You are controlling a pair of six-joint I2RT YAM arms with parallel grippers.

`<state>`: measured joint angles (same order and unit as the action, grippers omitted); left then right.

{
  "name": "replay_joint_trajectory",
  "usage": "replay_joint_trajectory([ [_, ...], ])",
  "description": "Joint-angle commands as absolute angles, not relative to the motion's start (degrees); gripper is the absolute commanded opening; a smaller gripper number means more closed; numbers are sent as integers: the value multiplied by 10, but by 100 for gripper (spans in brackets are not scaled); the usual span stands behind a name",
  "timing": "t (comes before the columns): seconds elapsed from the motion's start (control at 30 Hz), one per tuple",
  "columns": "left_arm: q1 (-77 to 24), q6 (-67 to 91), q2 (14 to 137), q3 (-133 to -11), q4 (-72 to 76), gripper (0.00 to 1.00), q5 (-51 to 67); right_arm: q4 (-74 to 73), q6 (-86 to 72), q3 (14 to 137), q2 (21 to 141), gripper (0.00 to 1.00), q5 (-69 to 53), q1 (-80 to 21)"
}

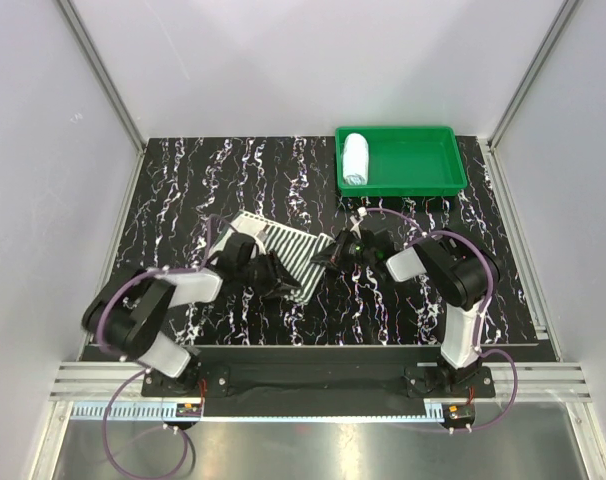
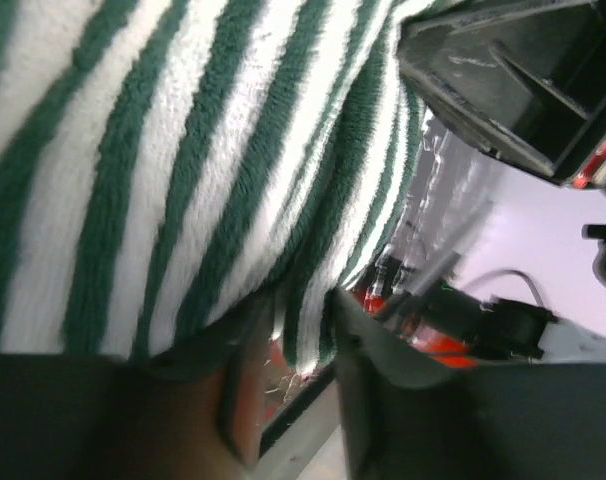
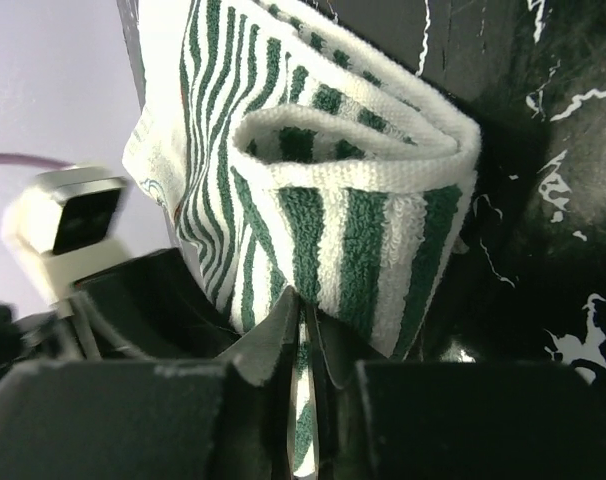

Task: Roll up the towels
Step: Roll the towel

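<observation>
Green-and-white striped towel [image 1: 276, 243] lay near the centre of the marbled black worktop [image 1: 183, 190], between the two tools and partly flat. The left tool [image 1: 280, 288] met the towel at its 6 o'clock edge. In the left wrist view the cloth [image 2: 183, 150] filled the frame above the left tool [image 2: 303, 320], whose jaws stood apart with the towel's edge at the gap. The right tool [image 1: 328, 255] sat at the towel's 3 o'clock side. In the right wrist view that end of the towel [image 3: 353, 200] was folded over into a loose loop, and the right tool [image 3: 305, 335] was closed on a thin strip of the striped cloth. A pale blue towel [image 1: 355, 158], rolled, lay in the 9 o'clock end of the green tray [image 1: 453, 165], at 1 o'clock on the worktop and well apart from both tools.
</observation>
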<state>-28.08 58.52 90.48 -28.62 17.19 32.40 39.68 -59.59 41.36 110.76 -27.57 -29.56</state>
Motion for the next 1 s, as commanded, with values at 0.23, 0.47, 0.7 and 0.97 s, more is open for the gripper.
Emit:
replay_joint_trajectory([
  [0.23,-423,357,725,-460,-234,54,-86,323,-557,410,1093,11,-231,-294],
  [0.47,-564,293,775,-533,-242,47,-177,301,-549,404,1082,10,-230,-294],
  [0.7,-611,287,859,-535,-210,46,-204,284,-548,411,1082,9,-233,-294],
  [0.97,-616,286,914,-553,-209,46,-233,270,-540,413,1081,9,-233,-294],
])
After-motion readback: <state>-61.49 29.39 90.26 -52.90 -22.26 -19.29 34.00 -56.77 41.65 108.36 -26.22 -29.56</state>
